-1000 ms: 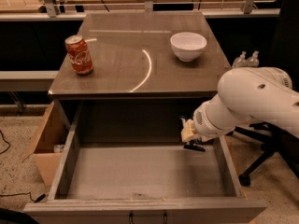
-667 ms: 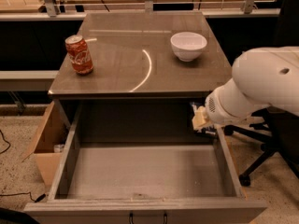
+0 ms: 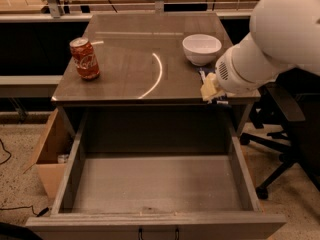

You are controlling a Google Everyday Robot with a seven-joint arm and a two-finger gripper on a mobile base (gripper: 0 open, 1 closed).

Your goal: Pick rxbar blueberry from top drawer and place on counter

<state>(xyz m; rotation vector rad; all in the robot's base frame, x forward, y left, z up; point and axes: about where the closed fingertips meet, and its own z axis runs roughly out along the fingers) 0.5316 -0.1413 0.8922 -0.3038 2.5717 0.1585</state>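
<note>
The pincer [image 3: 210, 90] has risen out of the top drawer [image 3: 70, 170] in the last second and now hangs at the right front edge of the counter [image 3: 125, 59], just below the white bowl [image 3: 201, 49]. It seems to be clamped narrowly on the rxbar blueberry [image 3: 221, 102]. Only dark slivers of wrapper show past the pale fingers [image 3: 208, 91], so the hold is a judgement. The drawer floor lies bare, which fits the bar having left it. The picking part looks done. What remains is to set the bar down on open counter, clear of the bowl and well apart from the red can [image 3: 85, 59].
</note>
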